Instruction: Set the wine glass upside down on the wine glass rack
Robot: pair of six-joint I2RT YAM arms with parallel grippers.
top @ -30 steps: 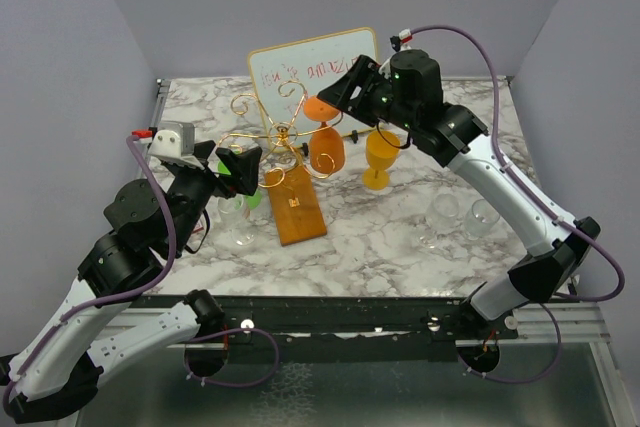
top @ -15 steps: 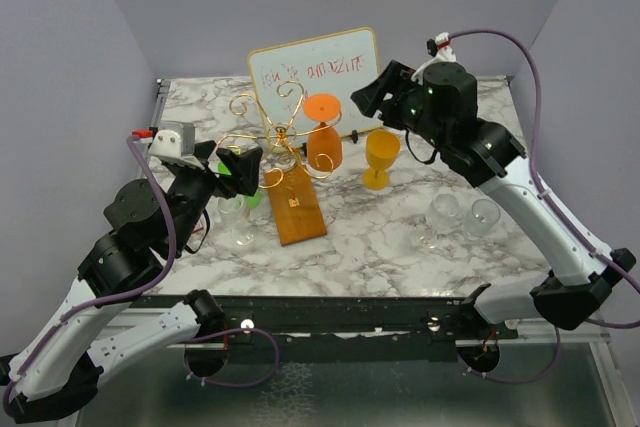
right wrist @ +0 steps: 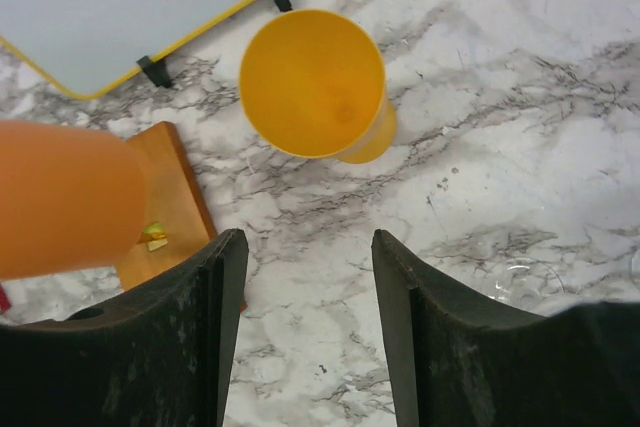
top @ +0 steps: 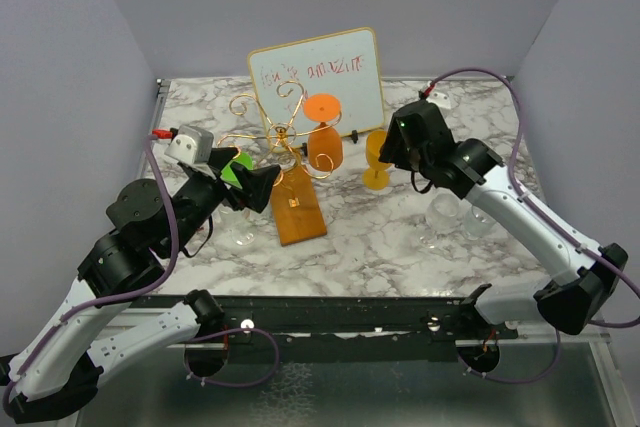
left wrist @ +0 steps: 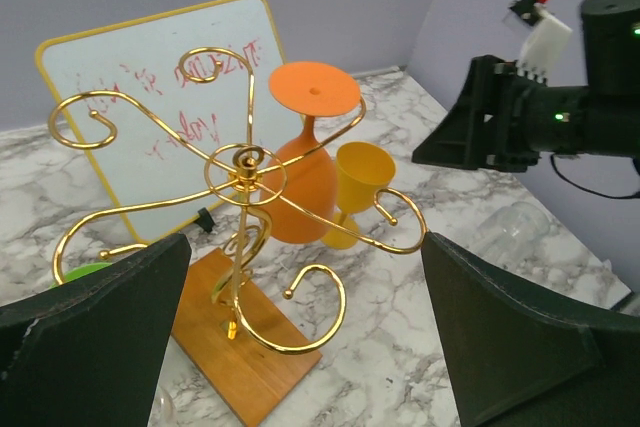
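- The left gripper hangs at the near left of the wine glass rack. Its wrist view shows the jaws spread wide with nothing between them.
- The rack is a gold wire stem with curled arms on an orange-brown wooden base. It stands at mid-table, in front of the whiteboard.
- An orange glass already hangs from a right-hand arm of the rack. Its bowl is down and its round foot is on top.
- Just right of the rack, the yellow wine glass stands upright on the marble table. It looks like opaque plastic, a tapered bowl on a short stem with the mouth facing up. It is close to the orange bowl but apart from it.
- The right gripper hovers above the yellow glass and slightly nearer than it. Its fingers are parted and it carries nothing.
- The step in hand looks like the approach to a pick.
- The next move calls for descending so the fingers straddle the bowl or stem and closing gently. The glass must then be lifted, turned over and its stem slid into a free curl.
- Two clear glasses sit further right on the table, away from the rack.
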